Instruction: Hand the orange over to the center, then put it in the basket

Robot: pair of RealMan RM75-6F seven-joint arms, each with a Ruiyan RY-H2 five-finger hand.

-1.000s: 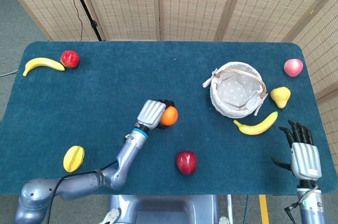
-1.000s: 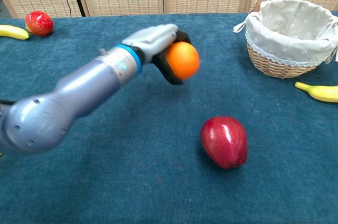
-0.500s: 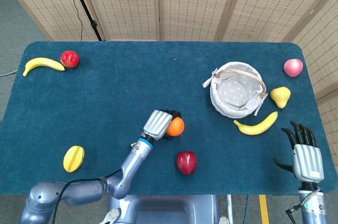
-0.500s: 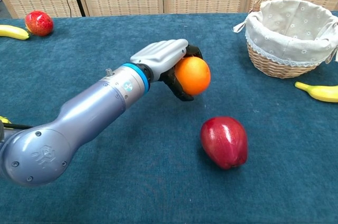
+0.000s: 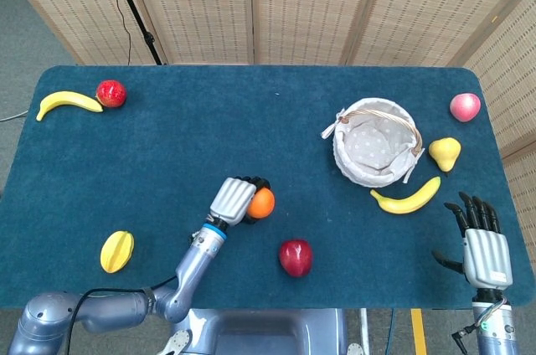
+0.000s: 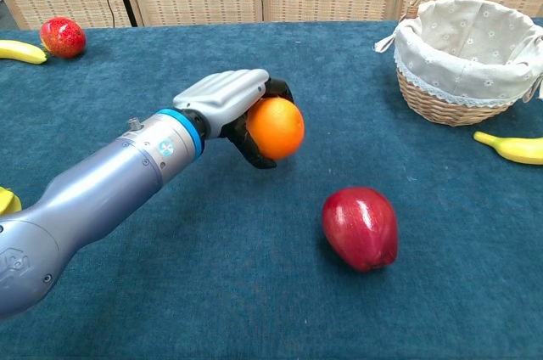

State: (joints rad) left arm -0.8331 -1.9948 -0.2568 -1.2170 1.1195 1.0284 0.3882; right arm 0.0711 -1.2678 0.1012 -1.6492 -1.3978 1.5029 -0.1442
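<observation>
The left hand (image 6: 227, 104) holds the orange (image 6: 274, 128) against its dark fingers (image 6: 248, 141), above the tabletop (image 5: 167, 146) and well to the left of the basket (image 5: 377, 141), roughly at the middle of the tabletop's near half. The grip looks one-sided: most of the orange bulges out from under the palm, so a jolt or a loosening of the fingers could let it roll out and drop, and it might then run toward the dark red apple (image 6: 361, 227) lying just nearer the robot and toward the basket side. If the orange is set down too close to that apple, the right hand (image 5: 484, 248) may knock the apple when it comes for it. The right hand rests open with fingers spread, empty, near the tabletop's edge to the right of the basket and nearer the robot, close to a banana (image 5: 408, 198), which it could brush on its way in. How many fingers actually wrap the orange is hidden by the palm, and whether the orange touches the tabletop cannot be told. The chest view cuts off the basket handle and shows no right hand.
</observation>
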